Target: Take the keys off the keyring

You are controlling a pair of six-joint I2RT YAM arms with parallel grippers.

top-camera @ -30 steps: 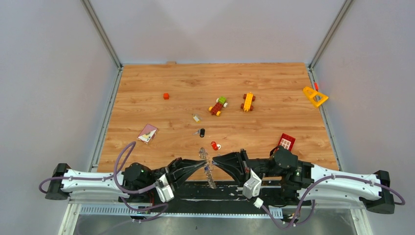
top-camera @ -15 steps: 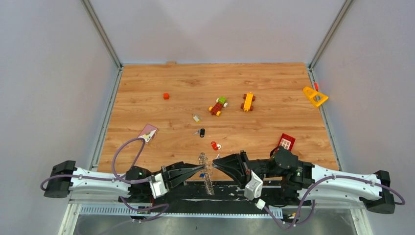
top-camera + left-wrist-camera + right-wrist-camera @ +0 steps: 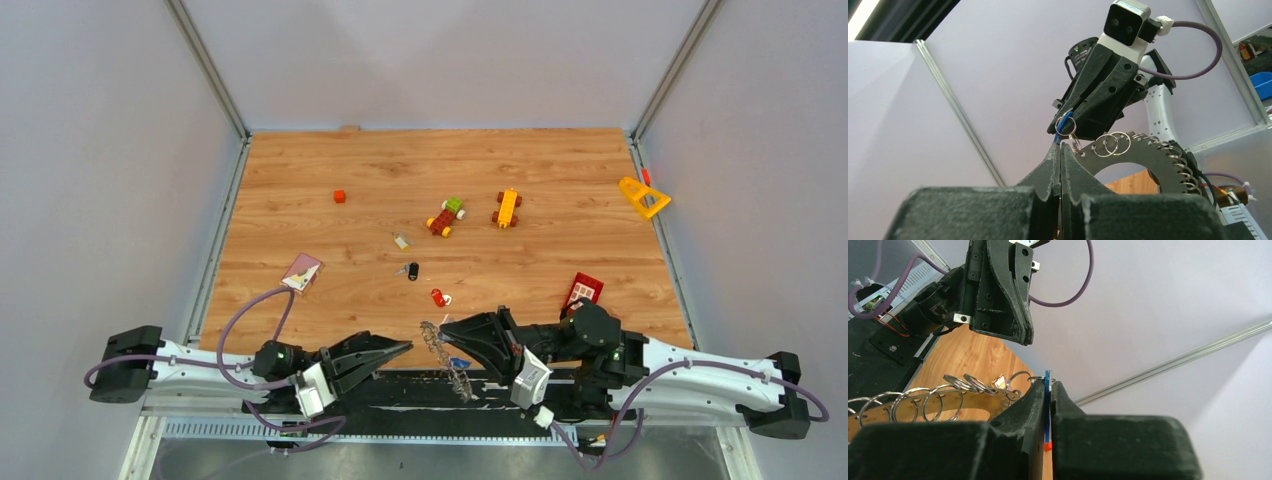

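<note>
1. Keyring [image 3: 445,352]: held up at table's 6 o'clock edge, hanging from blue key [image 3: 1047,390].
2. Right gripper [image 3: 1049,386]: clamped on blue key.
3. Left gripper [image 3: 404,347]: at 9 o'clock of Keyring, jaws closed, apparently empty.
4. Done: black key [image 3: 413,270], red key [image 3: 438,297] loose at 12 o'clock.
5. Remaining: blue key, judged attached.

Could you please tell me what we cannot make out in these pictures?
Top view: the keyring stands edge-on, and what hangs on it is too small to tell.
Right wrist view: the blue key is mostly hidden between the fingers of the right hand.
Left wrist view: whether the left hand pinches anything, since its shut fingers hide the gap.
</note>
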